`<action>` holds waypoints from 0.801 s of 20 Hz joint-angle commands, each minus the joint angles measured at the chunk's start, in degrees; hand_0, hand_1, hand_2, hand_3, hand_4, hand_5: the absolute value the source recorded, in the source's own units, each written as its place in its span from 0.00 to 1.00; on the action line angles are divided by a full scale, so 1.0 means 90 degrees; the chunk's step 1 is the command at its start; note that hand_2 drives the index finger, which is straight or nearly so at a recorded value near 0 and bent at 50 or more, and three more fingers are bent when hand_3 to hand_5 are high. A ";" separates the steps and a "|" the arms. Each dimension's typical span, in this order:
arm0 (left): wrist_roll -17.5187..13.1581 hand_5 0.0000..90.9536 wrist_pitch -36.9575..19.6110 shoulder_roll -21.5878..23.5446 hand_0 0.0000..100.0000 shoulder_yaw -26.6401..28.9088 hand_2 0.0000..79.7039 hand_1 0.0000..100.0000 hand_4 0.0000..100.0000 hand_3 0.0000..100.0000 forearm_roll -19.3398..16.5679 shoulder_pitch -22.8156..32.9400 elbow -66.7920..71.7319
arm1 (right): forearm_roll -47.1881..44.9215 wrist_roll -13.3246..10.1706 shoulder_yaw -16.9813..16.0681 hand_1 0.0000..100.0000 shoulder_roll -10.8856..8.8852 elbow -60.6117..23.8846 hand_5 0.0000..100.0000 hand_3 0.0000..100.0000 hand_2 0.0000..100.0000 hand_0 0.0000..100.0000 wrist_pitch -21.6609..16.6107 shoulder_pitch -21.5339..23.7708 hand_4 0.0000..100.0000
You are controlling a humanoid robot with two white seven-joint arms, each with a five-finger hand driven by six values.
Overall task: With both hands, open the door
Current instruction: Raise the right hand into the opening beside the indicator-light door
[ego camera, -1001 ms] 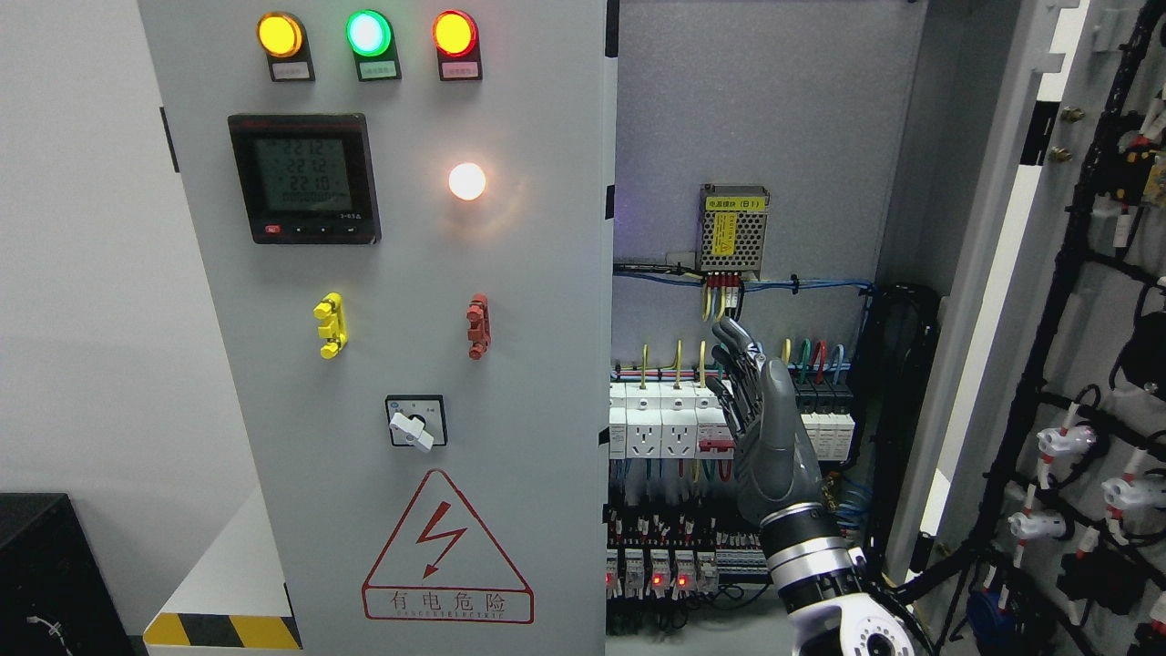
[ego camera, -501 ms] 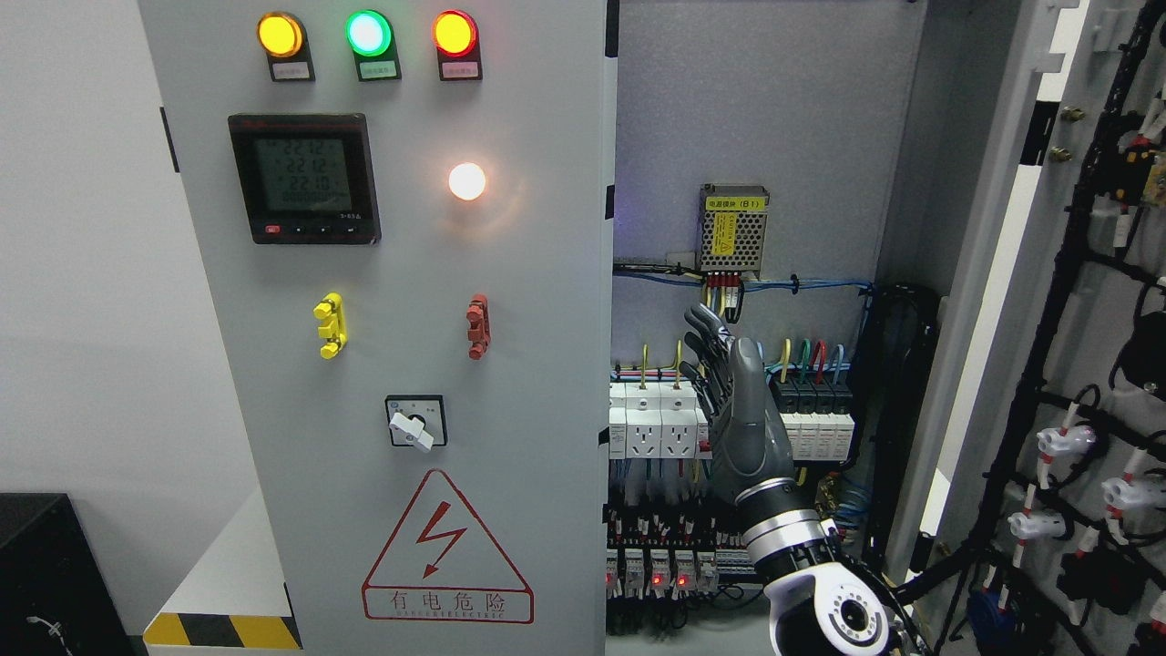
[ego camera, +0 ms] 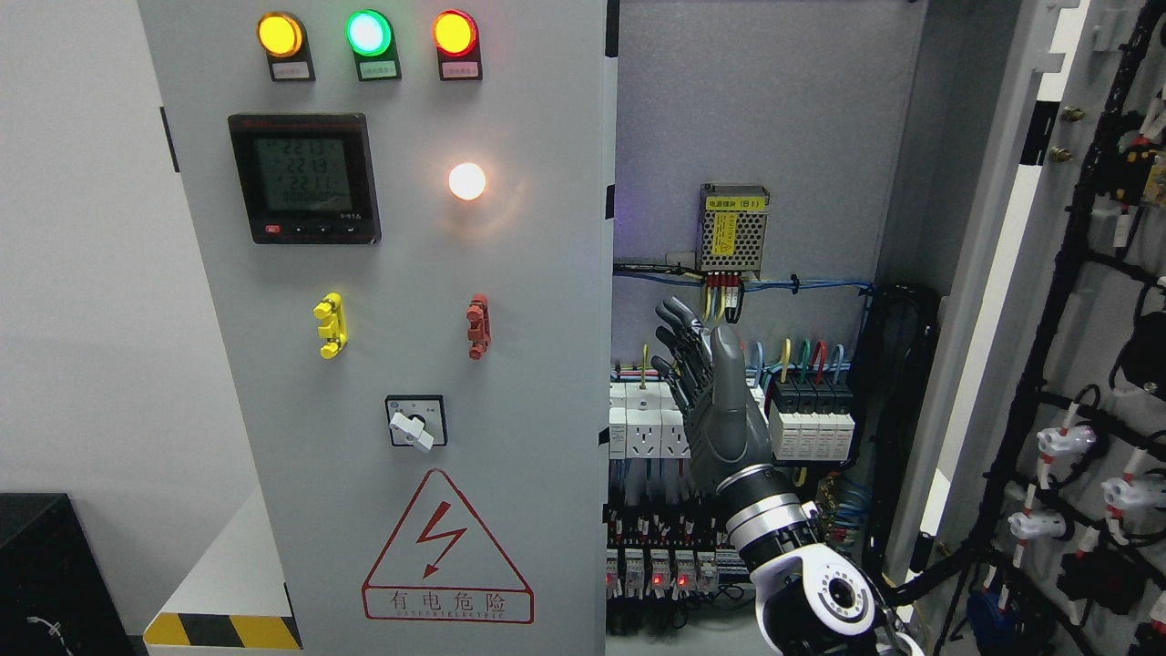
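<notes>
One robot hand shows: the right hand [ego camera: 715, 405], its arm rising from the bottom edge at about 5 o'clock. It stands upright inside the cabinet opening, fingers [ego camera: 679, 333] stretched out straight and a little apart, holding nothing.

Two doors can be counted. The left door [ego camera: 383, 364] is shut and fills the middle of the view from 9 o'clock to the centre. On it sit three lamps along the top at 11 o'clock, yellow lamp [ego camera: 279, 34], green lamp [ego camera: 368, 33] and red lamp [ego camera: 454, 33], one glowing white lamp [ego camera: 467, 180], one meter [ego camera: 304, 178], one yellow handle [ego camera: 331, 325], one red handle [ego camera: 478, 325], one rotary switch [ego camera: 415, 421] and one warning triangle [ego camera: 446, 551] at 7 o'clock. The right door [ego camera: 1084, 346] is swung open at 3 o'clock, its inner face carrying black cable looms.

Against the earlier pictures the hand has travelled toward 9 o'clock, nearer the free edge of the left door but apart from it, and the wrist sits further left.

Behind the hand stand a row of white breakers [ego camera: 647, 428], partly hidden by the palm; one power supply [ego camera: 733, 232] hangs at 12 o'clock of the fingertips, with blue wiring [ego camera: 820, 285] running toward 3 o'clock
</notes>
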 commanded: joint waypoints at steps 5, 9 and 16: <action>-0.0004 0.00 0.0001 -0.0029 0.00 0.0063 0.00 0.00 0.00 0.00 0.0007 0.0147 0.0147 | -0.0972 0.0713 -0.0001 0.00 -0.0413 0.0351 0.00 0.00 0.00 0.00 0.0082 -0.0197 0.00; -0.0004 0.00 0.0001 -0.0029 0.00 0.0063 0.00 0.00 0.00 0.00 0.0007 0.0147 0.0147 | -0.1012 0.0860 -0.0108 0.00 -0.0442 0.0565 0.00 0.00 0.00 0.00 0.0200 -0.0285 0.00; -0.0004 0.00 0.0001 -0.0029 0.00 0.0063 0.00 0.00 0.00 0.00 0.0007 0.0147 0.0147 | -0.1022 0.1290 -0.0147 0.00 -0.0442 0.0985 0.00 0.00 0.00 0.00 0.0219 -0.0490 0.00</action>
